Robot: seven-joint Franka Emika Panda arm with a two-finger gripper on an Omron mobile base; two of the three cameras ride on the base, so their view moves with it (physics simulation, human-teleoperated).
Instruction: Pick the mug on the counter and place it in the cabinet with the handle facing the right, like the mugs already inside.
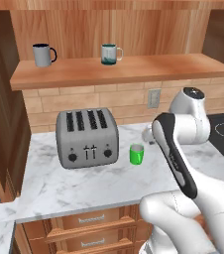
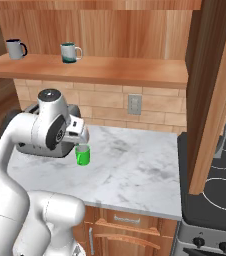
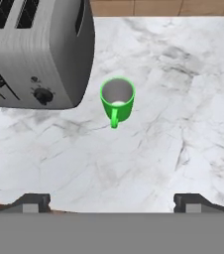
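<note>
Robot arm bent over a kitchen counter. The white arm (image 1: 183, 163) rises from the base, folds at the elbow and reaches forward; in the right base view its round wrist joint sits above the gripper (image 2: 81, 136), which points down at the counter (image 2: 135, 170) just above the green mug (image 2: 83, 155). The hand is not touching the mug. In the hand view the two dark fingertips (image 3: 32, 202) stand far apart at the lower corners, spread wide with nothing between them.

The green mug (image 1: 137, 154) stands upright on the white marble counter (image 1: 84, 188), just beside the right front corner of the silver toaster (image 1: 87, 138) and apart from it. The hand view looks almost straight down on the mug (image 3: 117, 101): its pale grey inside is visible, and its green handle (image 3: 114, 119) points toward the bottom of that view, toward the counter's front edge. The handle cannot be made out in either base view.

The base views add the surroundings. Above a brick-patterned wall runs the open wooden cabinet (image 1: 134, 69), holding a grey mug (image 1: 43, 54) with a dark handle and a white-and-teal mug (image 1: 109, 54), both with handles to the right. The left base view shows the four toaster slots and the drawers (image 1: 91, 230) below; the right base view shows a wall socket (image 2: 134, 104) and the stove (image 2: 220, 185) at right, beyond a wooden side panel (image 2: 212, 95).
</note>
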